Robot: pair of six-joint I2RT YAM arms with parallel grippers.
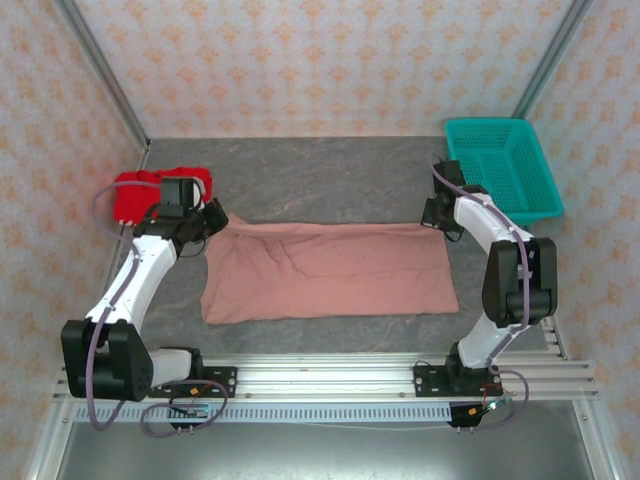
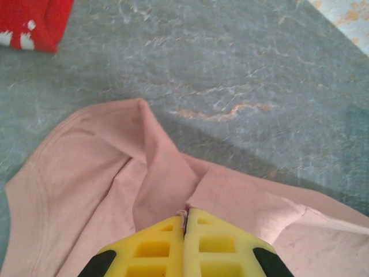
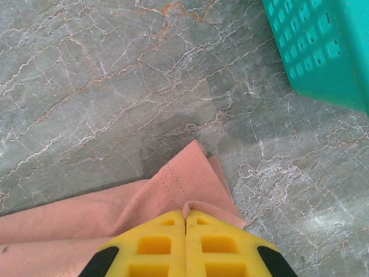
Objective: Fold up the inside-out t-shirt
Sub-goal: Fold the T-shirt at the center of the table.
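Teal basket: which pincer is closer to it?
Right. The right pincer pinches the pink t-shirt beside the teal basket; the left pincer pinches it far across, by the red garment.

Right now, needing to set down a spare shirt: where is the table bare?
Bare table lies beyond the t-shirt, between red garment and basket, plus a thin strip before the near rail. Crowded: both far t-shirt corners, pinched by left gripper and right gripper.
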